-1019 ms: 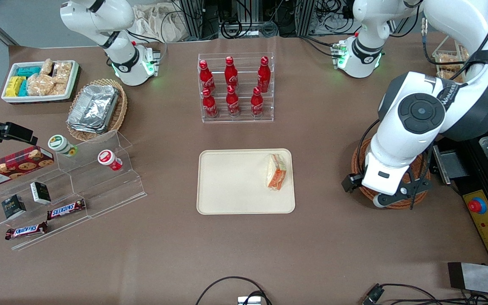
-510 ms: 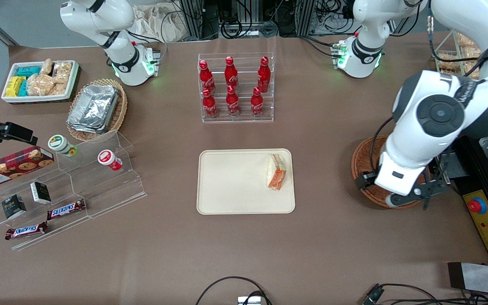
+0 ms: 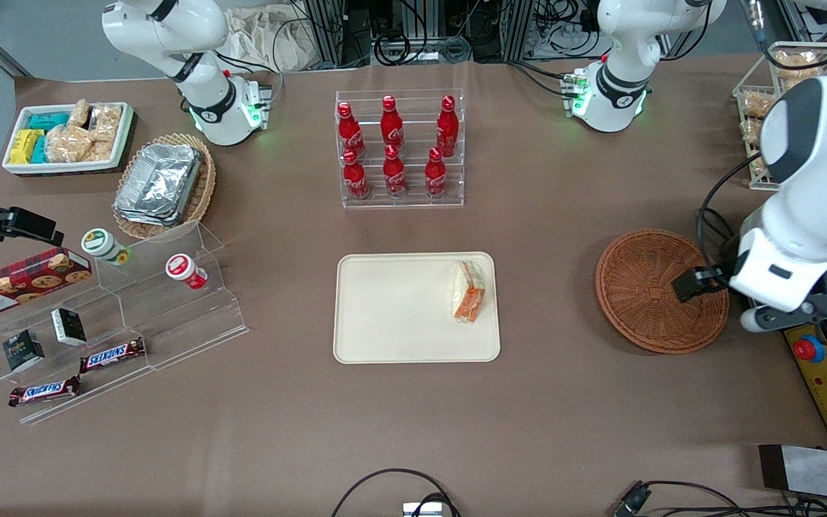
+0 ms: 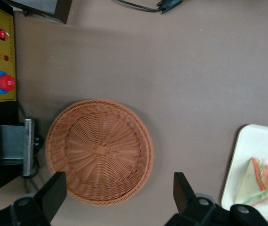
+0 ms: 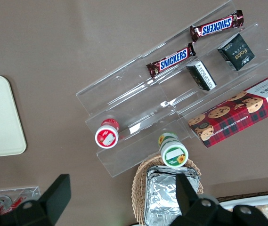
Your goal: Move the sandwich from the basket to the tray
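Observation:
The clear-wrapped sandwich (image 3: 469, 291) lies on the cream tray (image 3: 399, 316), near the tray's short edge that faces the basket. The round reddish-brown wicker basket (image 3: 654, 287) holds nothing. My left gripper (image 3: 794, 312) hangs high, over the basket's rim toward the working arm's end of the table. In the left wrist view the gripper (image 4: 118, 193) is open, its black fingers (image 4: 54, 188) wide apart with nothing between them, and the basket (image 4: 99, 150), the tray's corner (image 4: 241, 155) and the sandwich (image 4: 258, 183) all lie well below it.
A clear rack of red bottles (image 3: 400, 151) stands farther from the camera than the tray. A yellow control box with a red button (image 3: 808, 350) sits beside the basket. A stepped acrylic stand (image 3: 133, 316), a foil-tray basket (image 3: 162, 187) and a white snack bin (image 3: 69, 136) lie toward the parked arm's end.
The left arm has swung toward the working arm's end of the table, uncovering most of the basket. The sandwich and tray have not moved.

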